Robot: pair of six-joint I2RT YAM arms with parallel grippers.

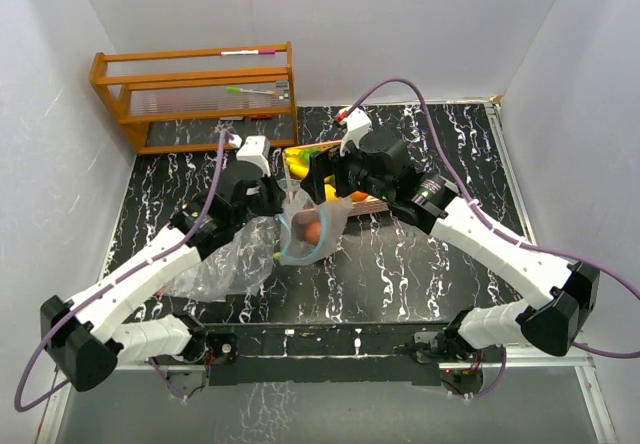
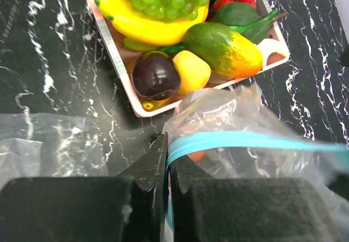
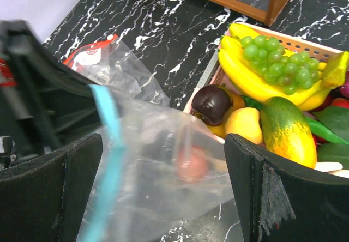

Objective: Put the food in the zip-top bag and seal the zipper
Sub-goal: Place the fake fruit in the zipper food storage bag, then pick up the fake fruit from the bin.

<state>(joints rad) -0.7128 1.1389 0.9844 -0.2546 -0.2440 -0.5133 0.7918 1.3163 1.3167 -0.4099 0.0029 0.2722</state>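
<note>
A clear zip-top bag (image 1: 235,259) with a blue zipper (image 2: 245,140) lies on the black marbled table, its mouth held up. My left gripper (image 2: 167,150) is shut on the zipper rim. One orange-red fruit (image 3: 192,164) sits inside the bag. My right gripper (image 3: 163,163) hangs wide open over the bag's mouth, nothing between its fingers. The rest of the food fills a pink tray (image 2: 117,56) just beyond the bag: bananas (image 3: 248,73), green grapes (image 3: 278,59), a dark plum (image 3: 211,103), a lemon (image 3: 244,123), a green-orange mango (image 3: 286,130), green leaves and red berries.
A wooden rack (image 1: 195,94) with markers stands at the back left. White walls close in the table on three sides. Another clear bag, with a red edge, lies flat on the table toward the left arm.
</note>
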